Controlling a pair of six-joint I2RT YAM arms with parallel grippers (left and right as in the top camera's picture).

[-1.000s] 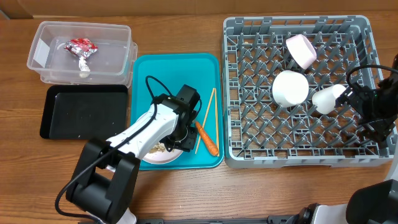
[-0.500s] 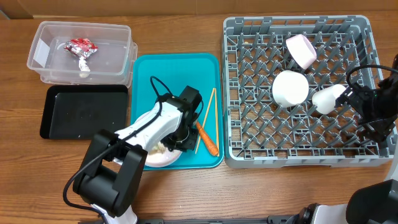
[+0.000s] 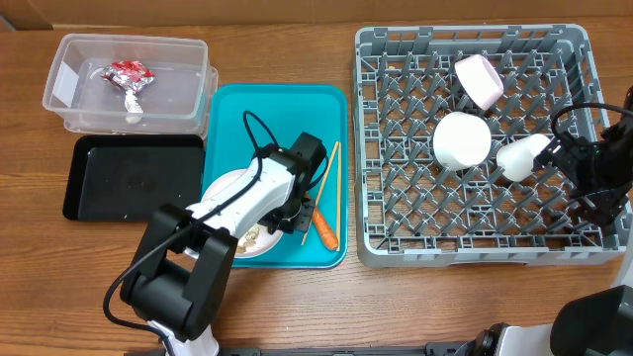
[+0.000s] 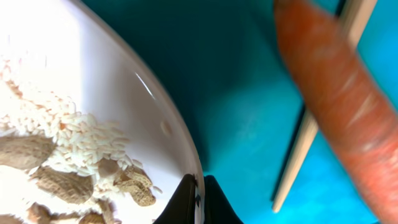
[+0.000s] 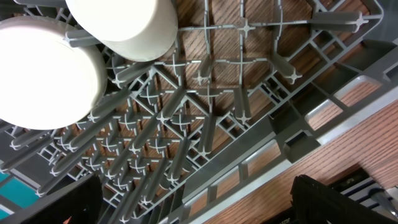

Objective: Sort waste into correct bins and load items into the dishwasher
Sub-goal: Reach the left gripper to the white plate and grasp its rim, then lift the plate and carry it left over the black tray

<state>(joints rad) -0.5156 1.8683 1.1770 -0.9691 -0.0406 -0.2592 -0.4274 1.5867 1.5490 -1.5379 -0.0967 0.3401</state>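
My left gripper [image 4: 199,200] is shut on the rim of the white plate [image 4: 93,74], which holds white rice crumbs [image 4: 74,134] and tan peanut shells [image 4: 62,183]. In the overhead view the plate [image 3: 226,190] lies at the front of the teal tray [image 3: 267,109], under my left gripper [image 3: 297,213]. The orange carrot [image 3: 324,229] and two chopsticks [image 3: 326,183] lie on the tray to its right. My right gripper [image 5: 199,205] is open and empty over the grey dish rack's [image 3: 465,255] right side. The rack holds two bowls [image 3: 462,139] [image 3: 479,79] and a cup [image 3: 521,155].
The clear tub [image 3: 69,109] at the back left holds the red-and-silver wrapper [image 3: 129,72] and a white tissue [image 3: 133,107]. The black tray [image 3: 134,176] lies in front of it, left of the teal tray. The rack stands close to the teal tray's right edge.
My left gripper has dragged the plate to the left. The teal tray, carrot and chopsticks shifted slightly left with it. The right arm has not moved.
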